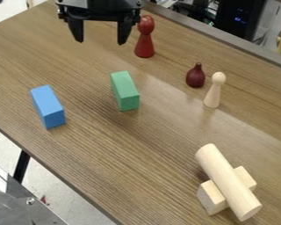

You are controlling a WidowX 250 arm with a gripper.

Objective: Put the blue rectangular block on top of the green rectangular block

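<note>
Getting to the solid blue rectangular block, painted wood by the look of it [48, 107], calls for a move from the black two-finger gripper [99, 43] toward the camera and toward the view's left edge. The block rests on the wood-grained table [137, 162], well apart from the gripper and lower in the view. The gripper's fingers stand apart with nothing between them, hanging tips down; just how high they are above the table I cannot tell.

The solid green rectangular block, apparently of the same make [125, 91], is also on the camera side of the gripper, but toward the view's right and nearer to it than the blue one. So the pick-up lies to one side of the gripper and the stacking place to the other.

The blue block's long axis runs away from the camera, leaning a little to the view's left at its far end. The line from finger to finger runs across the view, so it crosses that axis nearly squarely; a slight turn of the wrist should let the fingers close on the long sides. The green block's long axis runs almost the same way, so little further turning seems needed before setting down.
</note>
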